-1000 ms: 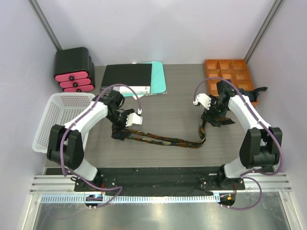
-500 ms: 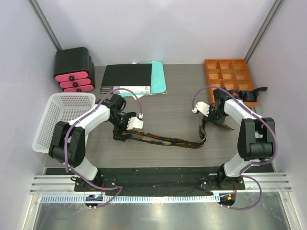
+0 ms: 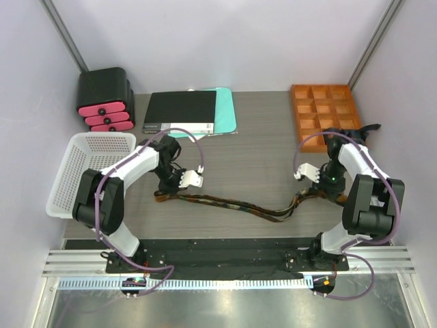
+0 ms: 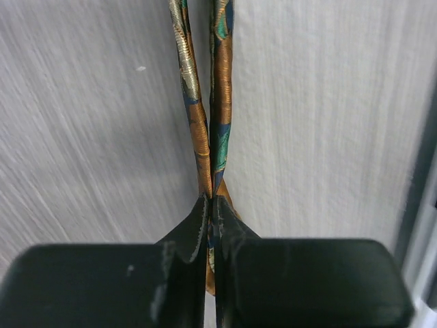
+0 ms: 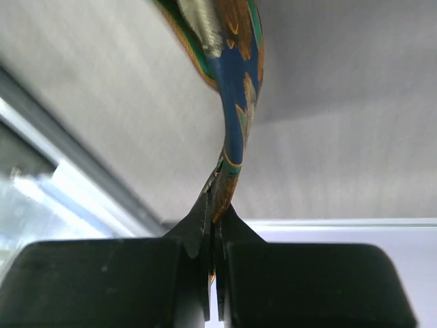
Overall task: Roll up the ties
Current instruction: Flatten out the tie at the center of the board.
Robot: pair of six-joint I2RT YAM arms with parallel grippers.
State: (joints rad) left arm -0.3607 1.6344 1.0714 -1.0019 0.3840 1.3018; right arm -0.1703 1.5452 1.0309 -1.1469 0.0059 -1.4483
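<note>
1. Left gripper (image 4: 210, 205) — jaws pressed together on the ties (image 3: 232, 204). In the wrist view we see two narrow strands, orange, teal and gold, running side by side from the fingertips out across the grey table (image 3: 259, 150).
2. Right gripper (image 5: 215, 198) is likewise clamped on fabric: a twisted blue, green and orange stretch rises from between its closed jaws.
3. From above, we note the ties lying as one long thin band across the near half of the table, bowed slightly toward the near edge, with one end at each gripper.
4. The left end sits near the white basket (image 3: 68, 171); the right end sits nearer than the orange compartment tray (image 3: 321, 102).
5. Far edge — a black drawer unit (image 3: 102, 92) with pink fronts, and beside it a black book (image 3: 181, 109) on a teal sheet, both well apart from the ties.
</note>
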